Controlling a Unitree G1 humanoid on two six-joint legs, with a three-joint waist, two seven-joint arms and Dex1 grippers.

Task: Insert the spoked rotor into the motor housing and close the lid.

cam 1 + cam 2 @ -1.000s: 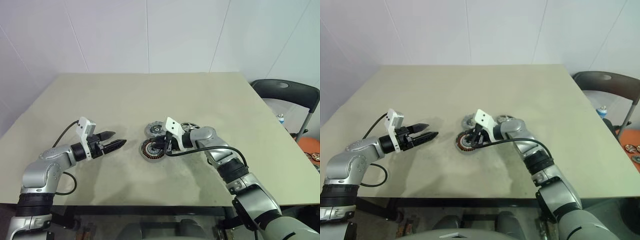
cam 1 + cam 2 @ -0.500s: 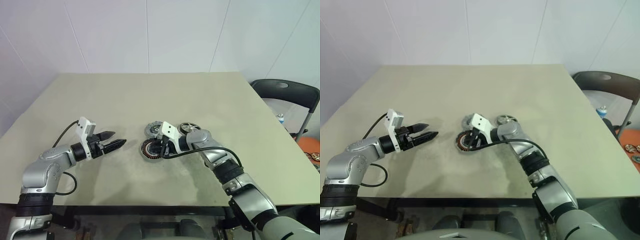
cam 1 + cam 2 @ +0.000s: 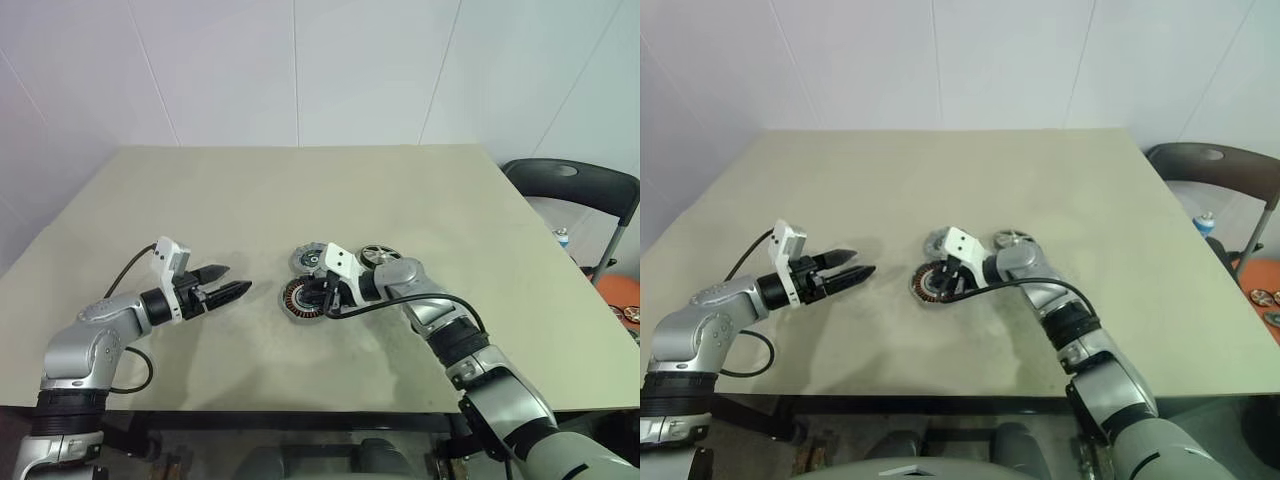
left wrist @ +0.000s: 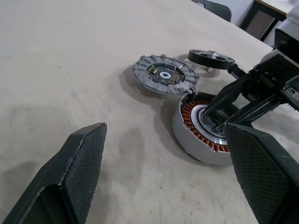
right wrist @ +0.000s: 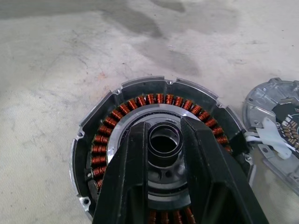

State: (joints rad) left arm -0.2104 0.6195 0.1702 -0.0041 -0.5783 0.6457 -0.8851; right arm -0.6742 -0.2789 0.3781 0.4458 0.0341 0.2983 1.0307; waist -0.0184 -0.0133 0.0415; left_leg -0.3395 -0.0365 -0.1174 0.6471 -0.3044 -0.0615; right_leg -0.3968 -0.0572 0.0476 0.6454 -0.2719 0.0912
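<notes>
The motor housing (image 3: 294,301), a disc ringed with copper windings (image 5: 100,149), lies mid-table. My right gripper (image 3: 310,297) reaches into its centre, and the black fingers (image 5: 133,163) are closed on either side of a small dark ring (image 5: 164,148) there. Just behind the housing lies the grey ridged lid (image 3: 306,260), flat on the table. The spoked rotor (image 3: 381,253) rests to the right of the lid, behind my right wrist. My left gripper (image 3: 240,289) hovers open to the left of the housing, pointing at it, with nothing between its fingers (image 4: 79,172).
The beige table (image 3: 300,190) has wide bare room at the back and on the left. A dark folding chair (image 3: 575,190) stands past the table's right edge, with an orange object (image 3: 622,297) beyond it.
My right forearm has sunk slightly while its gripper stays at the housing's centre. The left arm has not moved.
</notes>
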